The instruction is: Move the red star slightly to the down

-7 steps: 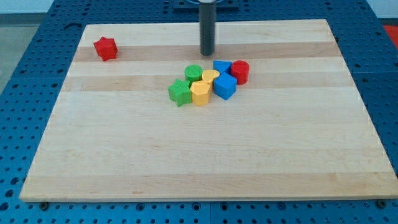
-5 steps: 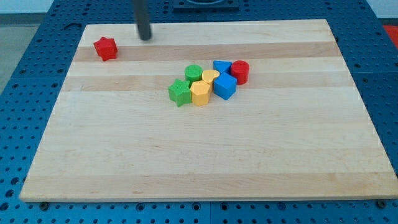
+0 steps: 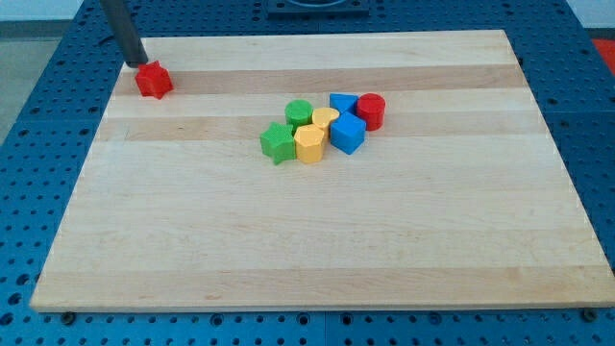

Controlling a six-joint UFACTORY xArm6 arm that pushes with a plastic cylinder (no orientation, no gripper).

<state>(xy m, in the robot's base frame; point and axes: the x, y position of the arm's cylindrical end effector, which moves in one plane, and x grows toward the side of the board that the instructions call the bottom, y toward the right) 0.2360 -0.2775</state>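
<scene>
My tip (image 3: 135, 63) is a bare rod end with nothing to open or close, so it holds nothing. It sits near the table's top-left corner, at the upper-left side of the red star (image 3: 153, 80), seemingly touching it, though the contact point is too small to be sure. The rod's upper part runs out of the view's top edge, cut off.

The red star lies close to the table's (image 3: 307, 240) top-left corner, near both the left and top edges, with bare wood below it all the way to the bottom edge.

Well apart, around the middle of the table's upper half, the other blocks huddle together — a green star (image 3: 277, 143) at the view's left, a green cylinder (image 3: 299, 112) above it, a yellow hexagon-like block (image 3: 309, 143), a yellow heart (image 3: 325, 119), a blue cube (image 3: 347, 135), a second blue block (image 3: 342, 102) half hidden behind its neighbours, its shape unclear, and a red cylinder (image 3: 371, 111) at the right. They press together, so several faces are hidden.

The table's lower half and right side are open wood — blue pegboard (image 3: 586, 96) rings it.
</scene>
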